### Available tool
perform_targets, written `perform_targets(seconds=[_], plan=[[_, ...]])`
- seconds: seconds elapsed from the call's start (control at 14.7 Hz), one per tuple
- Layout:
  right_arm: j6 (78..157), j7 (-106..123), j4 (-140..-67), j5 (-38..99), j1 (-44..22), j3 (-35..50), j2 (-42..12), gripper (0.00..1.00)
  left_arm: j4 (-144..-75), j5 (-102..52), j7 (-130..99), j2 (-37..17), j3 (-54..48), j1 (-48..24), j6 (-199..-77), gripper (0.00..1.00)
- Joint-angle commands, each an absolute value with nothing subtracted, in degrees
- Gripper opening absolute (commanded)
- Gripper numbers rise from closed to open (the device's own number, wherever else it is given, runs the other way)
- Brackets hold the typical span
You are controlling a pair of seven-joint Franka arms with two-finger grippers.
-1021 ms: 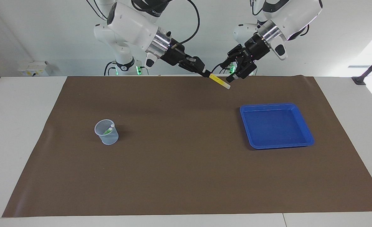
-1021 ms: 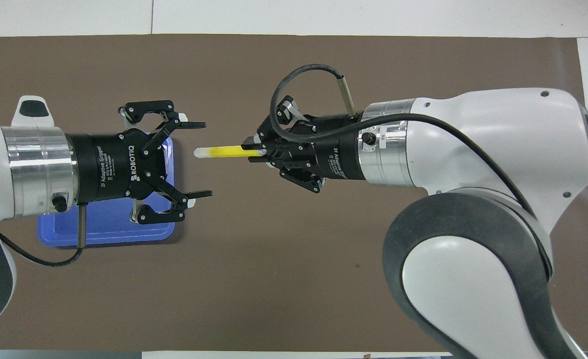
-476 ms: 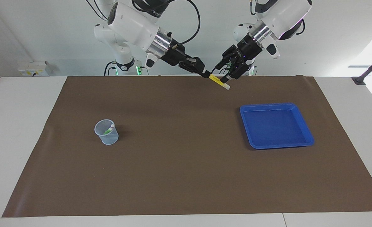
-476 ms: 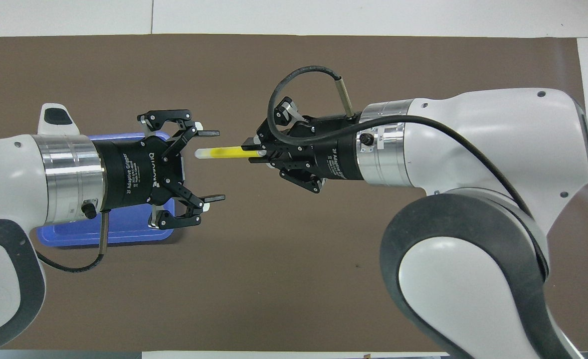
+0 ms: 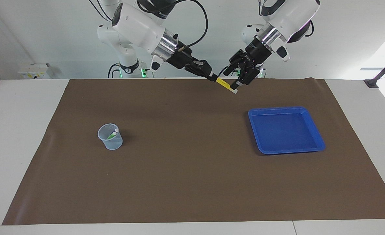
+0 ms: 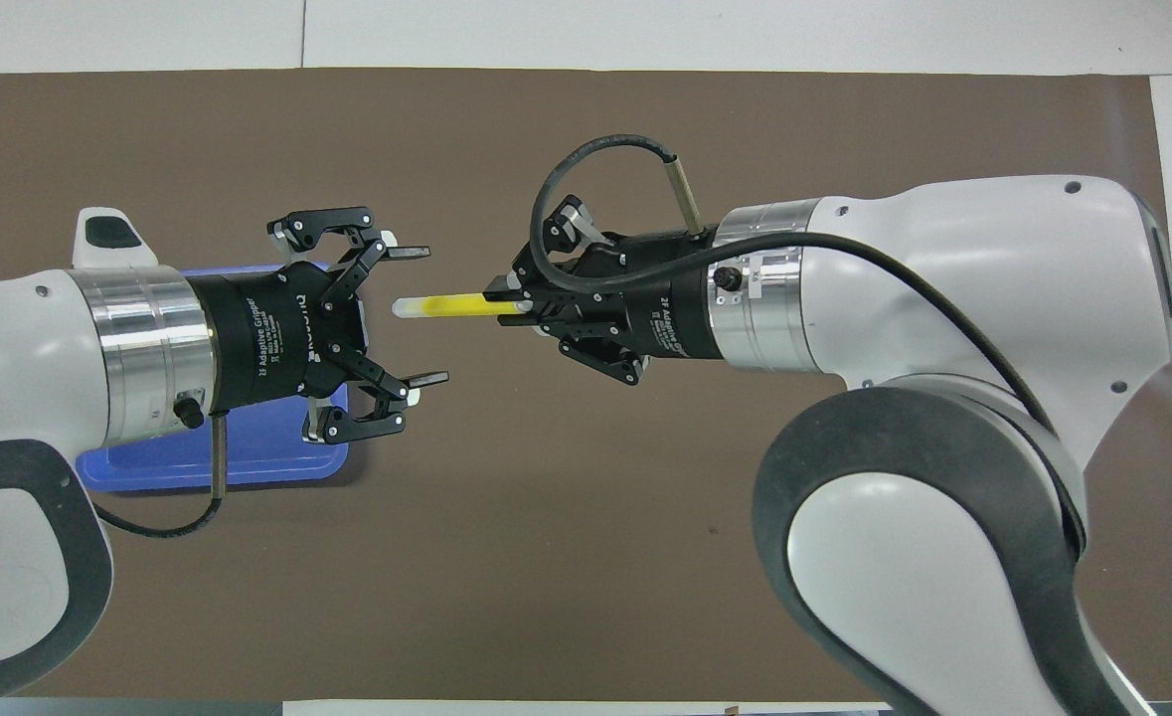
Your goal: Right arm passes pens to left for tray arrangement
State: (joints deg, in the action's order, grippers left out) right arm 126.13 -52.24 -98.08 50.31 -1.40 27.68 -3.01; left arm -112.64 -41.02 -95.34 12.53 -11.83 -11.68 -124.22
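My right gripper [image 5: 214, 77] [image 6: 504, 297] is shut on the yellow pen [image 5: 226, 85] [image 6: 451, 304] and holds it in the air over the brown mat, whitish end pointing at the left gripper. My left gripper [image 5: 234, 81] [image 6: 433, 314] is open. In the overhead view the pen's whitish end lies between its fingers, apart from them. The blue tray [image 5: 285, 130] [image 6: 248, 462] is empty at the left arm's end of the table. A green pen [image 5: 110, 135] stands in the mesh cup. The purple pen cannot be made out.
The pale mesh cup [image 5: 110, 142] stands at the right arm's end of the mat, with two whitish pen ends showing; the right arm hides it in the overhead view. The brown mat [image 5: 192, 169] covers most of the table.
My left gripper has moved toward the yellow pen, staying open, so its fingers now flank the whitish end. My right gripper has held the pen almost still.
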Motion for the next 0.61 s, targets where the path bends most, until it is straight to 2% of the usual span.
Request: perform_targets(seconds=[0.0, 0.48, 0.54], plan=[[126.39, -53.09, -97.73, 49.04, -1.49, 28.12, -3.43, 0.00, -114.26, -39.90, -96.33, 12.92, -11.78, -12.48, -127.26, 0.95], [126.39, -53.09, -97.73, 49.04, -1.49, 28.12, -3.43, 0.00, -114.70, -39.90, -95.98, 11.51, -12.22, -13.18, -130.17, 0.95], [126.39, -53.09, -97.73, 49.04, -1.49, 28.12, -3.43, 0.00, -114.70, -39.90, -95.98, 11.51, -12.22, -13.18, -130.17, 0.90]])
